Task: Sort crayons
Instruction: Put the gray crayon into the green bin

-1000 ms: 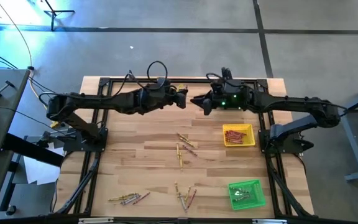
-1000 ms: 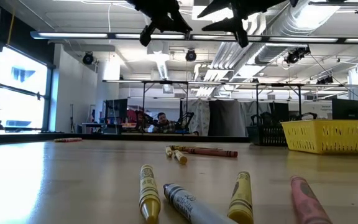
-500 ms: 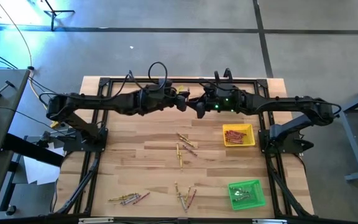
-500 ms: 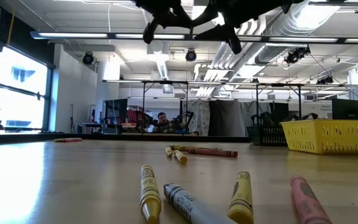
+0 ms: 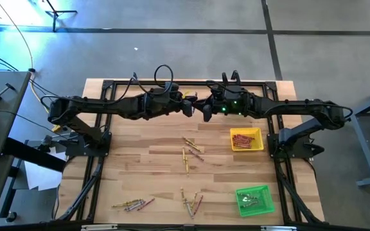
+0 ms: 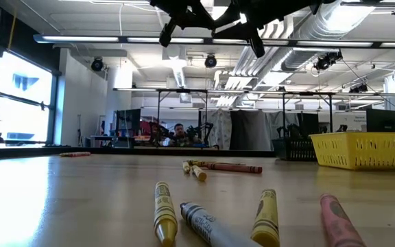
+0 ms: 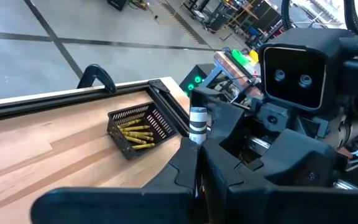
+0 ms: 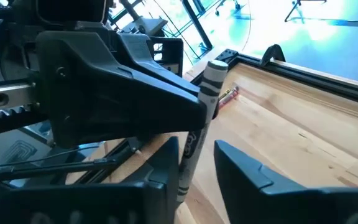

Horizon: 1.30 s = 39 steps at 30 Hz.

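High above the table's far middle, my left gripper [image 5: 190, 106] is shut on a grey crayon [image 8: 202, 109]. My right gripper [image 5: 205, 110] faces it. Its open fingers [image 8: 166, 165] stand on either side of the crayon's other end, with a gap on one side; whether they touch it I cannot tell. Loose crayons lie flat on the wood at the middle [image 5: 190, 152], the near middle [image 5: 191, 202] and the near left [image 5: 133, 205]. Red ones lie in a yellow tray [image 5: 246, 139], greyish ones in a green tray [image 5: 254, 199], and yellow ones in a black tray [image 7: 138, 127]. My left gripper pinches the grey crayon between its two fingers, just below one end [image 8: 211, 84]. The fingers come roughly level from the table's left and lie across the crayon. The crayon is lifted clear of the table, and its long free part [image 8: 191, 146] reaches between my right gripper's fingers.
The yellow tray stands at the right, and the green tray at the near right corner. A black frame [image 5: 108, 128] runs along the table's edges. In the low view, crayons [image 6: 163, 214] lie close to the near edge. Bare wood lies at the left [image 5: 133, 147].
My right gripper has moved toward the table's left and slightly down, up to my left gripper. Its fingers now stand around the free part of the grey crayon. My left gripper has kept its place, still shut on the crayon.
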{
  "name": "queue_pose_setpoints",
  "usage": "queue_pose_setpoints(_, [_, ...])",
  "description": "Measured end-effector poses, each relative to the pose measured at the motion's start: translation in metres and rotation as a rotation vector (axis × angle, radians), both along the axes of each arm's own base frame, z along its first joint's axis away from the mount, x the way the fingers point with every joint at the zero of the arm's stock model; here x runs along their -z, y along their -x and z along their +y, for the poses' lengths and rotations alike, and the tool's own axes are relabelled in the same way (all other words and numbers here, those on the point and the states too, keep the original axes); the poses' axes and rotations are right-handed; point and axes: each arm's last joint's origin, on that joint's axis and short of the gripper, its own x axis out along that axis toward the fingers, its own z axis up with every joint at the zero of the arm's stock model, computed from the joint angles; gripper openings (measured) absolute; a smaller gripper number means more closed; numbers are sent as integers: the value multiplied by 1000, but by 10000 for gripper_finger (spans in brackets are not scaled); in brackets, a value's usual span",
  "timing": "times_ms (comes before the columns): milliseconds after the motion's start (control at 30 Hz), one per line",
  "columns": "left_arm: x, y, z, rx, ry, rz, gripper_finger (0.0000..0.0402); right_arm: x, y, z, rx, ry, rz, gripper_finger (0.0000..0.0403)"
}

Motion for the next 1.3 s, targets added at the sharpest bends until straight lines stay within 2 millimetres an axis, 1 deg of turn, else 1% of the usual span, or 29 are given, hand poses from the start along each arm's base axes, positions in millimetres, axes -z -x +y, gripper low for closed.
queue_pose_setpoints(200, [0, 0, 0, -1, -4, -1, 0, 0, 0, 0, -1, -24, -4, 17])
queue_pose_setpoints(267, [0, 0, 0, 2, -9, 1, 1, 0, 0, 0, 0, -25, -5, 12])
queue_pose_setpoints(333, [0, 0, 0, 9, -27, 11, 6, 0, 0, 0, 0, -27, -5, 15])
queue_pose_setpoints(500, [2, 1, 3, 48, -54, 63, 34, -2, 6, -5, 3, -33, 8, 10])
queue_pose_setpoints(600, [4, 2, 8, 82, -56, 91, 57, -9, 15, -12, 10, -42, 44, 10])
queue_pose_setpoints(667, [6, 3, 10, 99, -60, 115, 71, -17, 25, -15, 17, -30, 102, 10])
queue_pose_setpoints(733, [8, 3, 12, 119, -49, 126, 82, -26, 36, -16, 5, -21, 198, 10])
queue_pose_setpoints(800, [8, 3, 12, 151, -38, 126, 90, -29, 52, -12, -42, -45, 342, 10])
queue_pose_setpoints(900, [9, 3, 12, 201, -21, 129, 94, -31, 78, 4, -179, -158, 569, 10])
queue_pose_setpoints(1000, [10, 3, 12, 219, -12, 141, 93, -29, 106, 29, -311, -295, 787, 10])
queue_pose_setpoints(1133, [13, 5, 13, 217, -7, 170, 92, -26, 143, 64, -485, -457, 1002, 10])
queue_pose_setpoints(1200, [14, 5, 15, 212, -4, 182, 92, -21, 158, 81, -549, -479, 1076, 10])
queue_pose_setpoints(1300, [16, 7, 17, 218, -27, 216, 93, -11, 174, 104, -655, -443, 1108, 10])
